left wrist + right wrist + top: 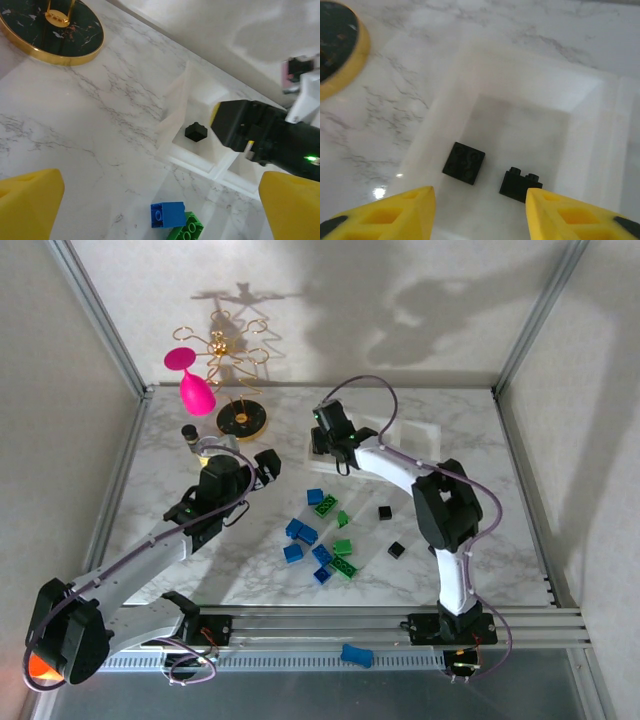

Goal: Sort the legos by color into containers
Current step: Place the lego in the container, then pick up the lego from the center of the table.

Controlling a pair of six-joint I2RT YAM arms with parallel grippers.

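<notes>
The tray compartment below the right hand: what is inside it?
One black lego and a second black lego lie apart on its floor. The yellow fingers of the right hand cover the near edge of the compartment, so that part cannot be seen.

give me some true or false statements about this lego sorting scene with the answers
1. Two black legos lie in one compartment of the tray. True.
2. The right end effector is clamped shut. False: it is open and empty, above the black legos.
3. A blue lego lies against a green lego on the table. True.
4. The left end effector holds a brick. False: it is open and empty.
</notes>
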